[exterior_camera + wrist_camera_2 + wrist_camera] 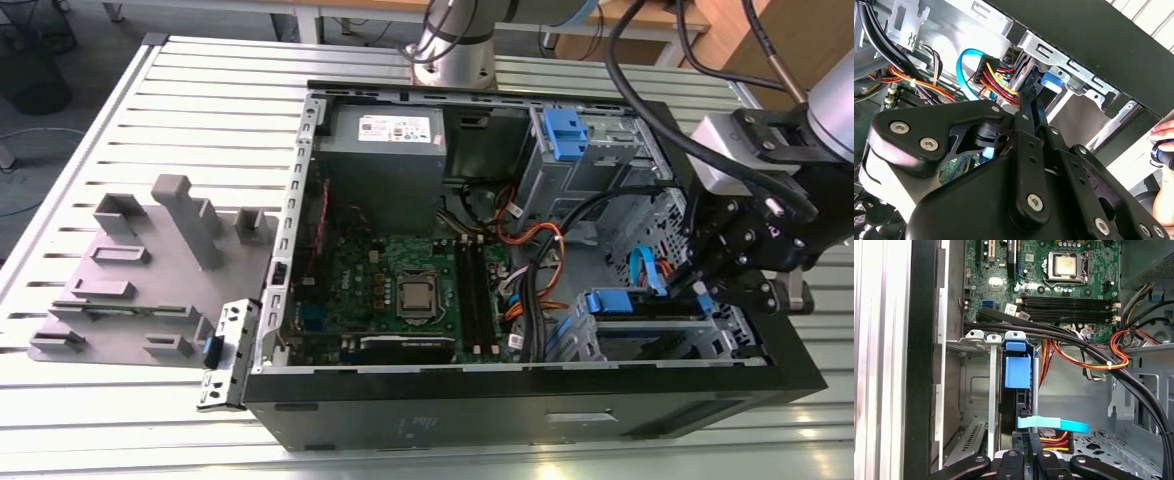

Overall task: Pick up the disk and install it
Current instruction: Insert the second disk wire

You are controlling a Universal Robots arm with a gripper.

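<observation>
Open PC case [534, 395] takes up the centre and lower right of the exterior view, side panel off and motherboard [400, 290] exposed. The drive bay [667, 335] sits at the case's lower right corner in that view, and the gripper [697, 285] hangs over it from the frame's right edge.

Step in hand, as I judge it: seating the disk [1018, 372] in that bay. To do it well:
- Keep the arm's push in line w/ the bay rails [991, 390]. The disk stands on edge betw. them, so any tilt would prob. jam the carrier.
- Watch the cables. The thick black bundle [1069, 337] crosses just past the bay mouth. The light-blue data cable [1054, 424] and the red/yellow power leads [996, 75] lie right beside the gripper [1029, 440].
- Go slow and straight, no twisting.

Gripper state: can't tell whether it's clamped on the disk or only up against it, as its own black body [1004, 200] hides the contact in both wrist views.

How the disk looks: seen edge-on in the first wrist view, a thin dark slab betw. grey sheet-metal walls w/ a bright blue plastic carrier tab at its far end. In the exterior view that blue tab [617, 300] shows at the lower right, atop the bay. In the second wrist view a bit of the blue [1050, 81] shows just beyond the gripper tip [1030, 100]. Label not visible.
</observation>
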